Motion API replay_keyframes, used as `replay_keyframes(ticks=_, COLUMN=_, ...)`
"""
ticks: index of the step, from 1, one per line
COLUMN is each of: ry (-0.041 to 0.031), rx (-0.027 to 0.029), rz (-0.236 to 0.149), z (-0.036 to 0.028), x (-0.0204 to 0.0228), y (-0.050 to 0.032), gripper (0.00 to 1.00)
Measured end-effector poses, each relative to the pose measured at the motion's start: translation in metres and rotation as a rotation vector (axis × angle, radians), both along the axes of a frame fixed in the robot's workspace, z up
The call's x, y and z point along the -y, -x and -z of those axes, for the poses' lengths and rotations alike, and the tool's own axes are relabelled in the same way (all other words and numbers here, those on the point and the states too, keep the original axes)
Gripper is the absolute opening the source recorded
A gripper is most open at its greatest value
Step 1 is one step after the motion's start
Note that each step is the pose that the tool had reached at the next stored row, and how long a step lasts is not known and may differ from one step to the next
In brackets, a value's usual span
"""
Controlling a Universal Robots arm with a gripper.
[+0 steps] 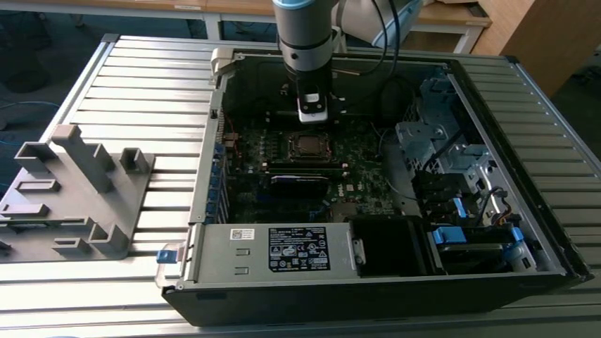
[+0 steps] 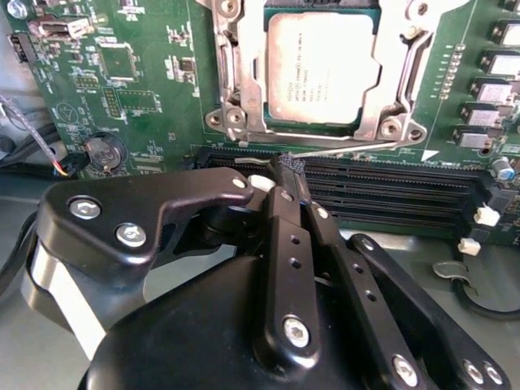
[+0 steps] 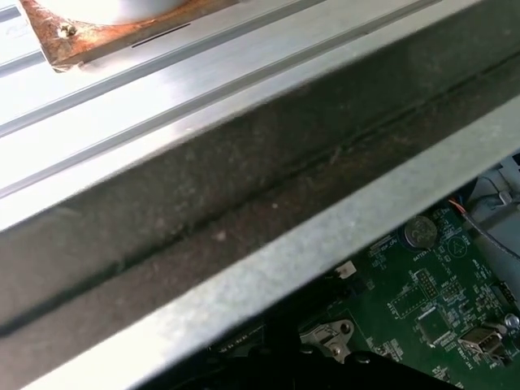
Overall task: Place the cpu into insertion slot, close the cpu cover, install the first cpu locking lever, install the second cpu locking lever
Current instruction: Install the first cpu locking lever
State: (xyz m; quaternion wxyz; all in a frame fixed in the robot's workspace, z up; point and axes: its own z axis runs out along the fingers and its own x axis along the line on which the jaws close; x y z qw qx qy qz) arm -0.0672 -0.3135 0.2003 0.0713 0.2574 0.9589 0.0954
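Cpu (image 2: 321, 69): seated in insertion slot (image 2: 325, 6), cpu cover (image 2: 244, 73) down around it. Gripper (image 2: 291, 166): fingers drawn together, just beyond the slot's far side, tips touching thin locking lever (image 2: 349, 149).

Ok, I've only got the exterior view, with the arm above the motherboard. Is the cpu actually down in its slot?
Observer: Yes. In the second wrist view the cpu lies flat with the cpu cover closed around it.
Operator: And where's the hand?
Observer: The hand is shut, with its tips at the free end of a thin locking lever that runs along the cover's edge. I cannot tell whether it presses the lever.
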Motion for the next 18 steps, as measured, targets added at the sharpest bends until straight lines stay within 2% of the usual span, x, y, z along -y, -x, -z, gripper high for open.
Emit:
replay_keyframes(ticks=5, ry=0.0, rx=0.0, rz=0.0, z=0.0001, x=0.0, y=-0.0001, gripper=0.11)
replay_keyframes(ticks=13, ry=0.0024, rx=0.0001, rz=0.0, z=0.0005, x=0.0, y=-0.0049, gripper=0.11)
replay_keyframes(ticks=16, ry=0.0069, rx=0.0001, rz=0.0, z=0.0009, x=0.0, y=-0.005, gripper=0.11)
replay_keyframes(ticks=18, ry=0.0126, rx=0.0, rz=0.0, z=0.001, x=0.0, y=-0.005, gripper=0.11)
